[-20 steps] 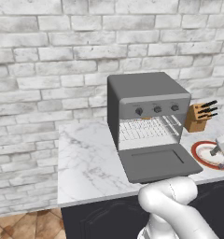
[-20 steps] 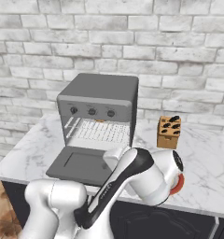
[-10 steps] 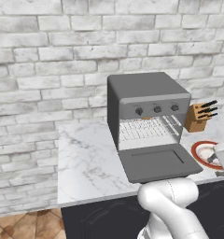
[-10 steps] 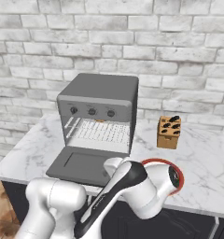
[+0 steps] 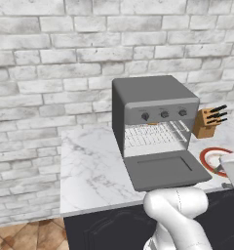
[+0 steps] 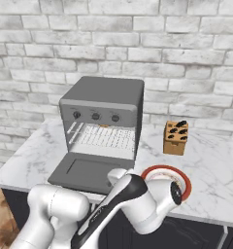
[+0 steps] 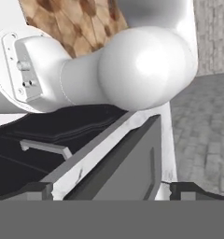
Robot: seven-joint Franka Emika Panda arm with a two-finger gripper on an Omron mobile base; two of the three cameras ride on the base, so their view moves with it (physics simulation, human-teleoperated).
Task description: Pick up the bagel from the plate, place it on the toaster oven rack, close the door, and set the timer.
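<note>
Hand view, claw: the two small dark fingertips of the two-finger gripper point(image 7: 109, 189) sit at the far left and far right of the lower edge, spread wide with nothing between them.
Hand view, beyond the claw: the flat dark grey rectangular door point(image 7: 128, 170) is seen edge-on and tilted, lying beside the pale edge of the white marble counter point(image 7: 166, 140), with a dark cabinet front and its grey bar handle point(image 7: 45, 147) to one side.
Door: in the base views it hangs fully open and lies flat, reaching out over the counter but short of its front edge.
Rack: the silvery-white wire toaster oven rack point(image 5: 150, 135) spans the open cavity of the dark grey box-shaped toaster oven point(image 6: 106, 104), which has three dark knobs in a row above it.
Plate: the round white plate with a red rim point(image 6: 164, 173) rests on the counter just right of the open door, partly behind the arm.
Bagel: hidden; I cannot tell where it is.
Knife block: a tan wooden block with black handles point(image 6: 175, 137) stands right of the oven, near the wall.
Surface: grey-veined marble over dark cabinets.
Room: a whitewashed brick wall point(image 5: 50, 73) behind, brown patterned floor tiles point(image 5: 26, 234) below.
</note>
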